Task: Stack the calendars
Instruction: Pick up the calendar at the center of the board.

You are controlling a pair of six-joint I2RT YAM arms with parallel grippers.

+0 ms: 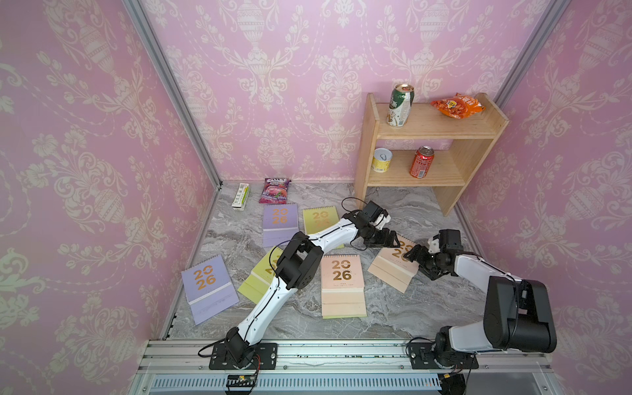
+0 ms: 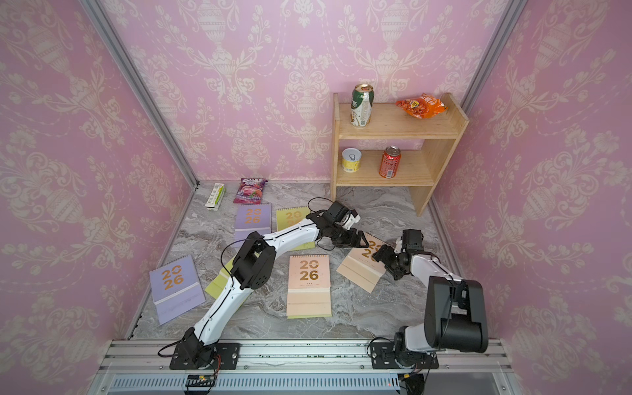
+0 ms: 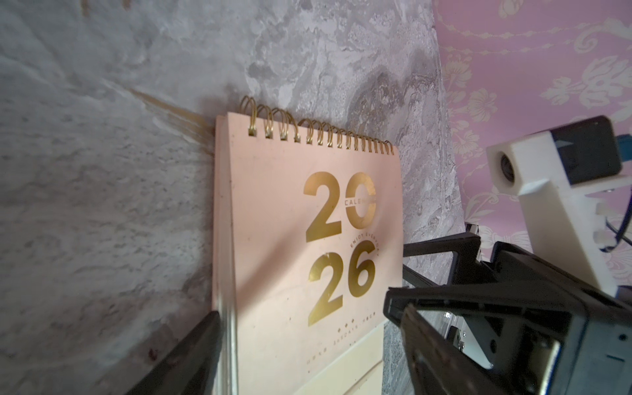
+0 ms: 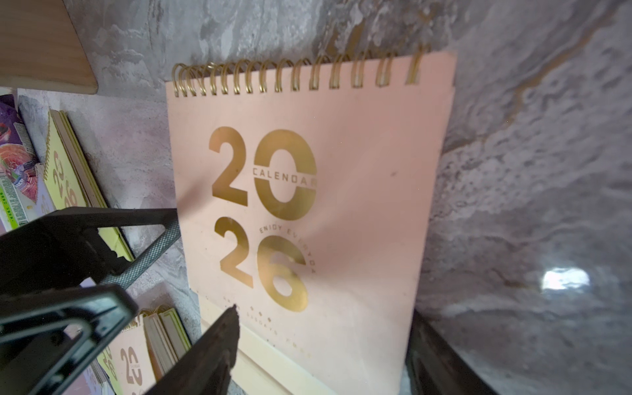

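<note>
Peach-pink spiral-bound card calendar (image 1: 390,273) lies flat and skewed on the right of the grey marble desk (image 1: 393,318). The left claw (image 1: 390,241) and right claw (image 1: 419,261) flank it, both gaping, gripping nothing. It looks light, stiff and slick, so I'd pinch a side edge, not the rings.

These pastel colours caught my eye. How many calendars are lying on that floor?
7: back lilac, front-left lilac, back green, front green, partly hidden, centre peach, another green under it, right peach. Others may lie hidden beneath.
</note>
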